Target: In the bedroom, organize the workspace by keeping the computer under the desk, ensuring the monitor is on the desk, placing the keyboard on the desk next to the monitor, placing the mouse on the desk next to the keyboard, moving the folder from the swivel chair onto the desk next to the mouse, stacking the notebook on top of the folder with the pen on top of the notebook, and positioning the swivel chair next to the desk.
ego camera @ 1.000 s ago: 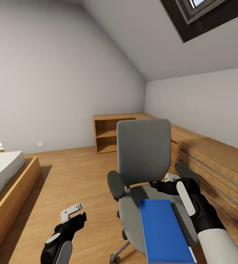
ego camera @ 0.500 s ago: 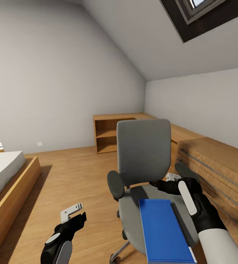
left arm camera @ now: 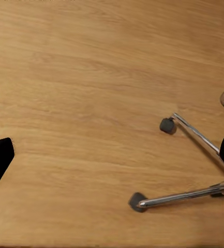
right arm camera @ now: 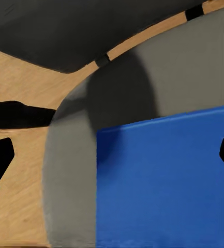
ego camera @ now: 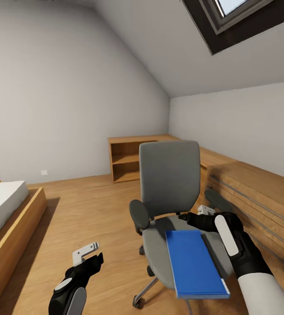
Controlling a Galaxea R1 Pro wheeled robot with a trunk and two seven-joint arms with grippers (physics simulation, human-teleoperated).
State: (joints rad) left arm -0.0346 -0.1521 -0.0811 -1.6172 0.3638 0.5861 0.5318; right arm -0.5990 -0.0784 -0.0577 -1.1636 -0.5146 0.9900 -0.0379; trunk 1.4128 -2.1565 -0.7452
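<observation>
The swivel chair (ego camera: 170,175) stands in the middle of the head view, grey with black armrests, its back towards the far wall. The bright blue folder (ego camera: 194,262) lies flat on its seat, reaching the seat's near edge. My right gripper (ego camera: 199,214) hovers open just above the seat at the folder's far end, by the chair's right armrest (ego camera: 218,201). In the right wrist view the folder (right arm camera: 168,181) lies below the right gripper (right arm camera: 112,155). My left gripper (ego camera: 91,257) hangs open over bare floor left of the chair. In the left wrist view the left gripper (left arm camera: 112,155) is above the floor, beside the chair's chrome legs (left arm camera: 194,194).
A low light-wood cabinet (ego camera: 131,159) stands against the back wall behind the chair. Wooden drawer fronts (ego camera: 255,192) run along the right wall, close to the chair's right side. A bed on a wood frame (ego camera: 11,218) is at the left. Wood floor (ego camera: 89,210) lies between bed and chair.
The whole head view has shifted slightly, so the camera moved; the folder's near edge now shows. Both grippers have shifted slightly relative to the chair.
</observation>
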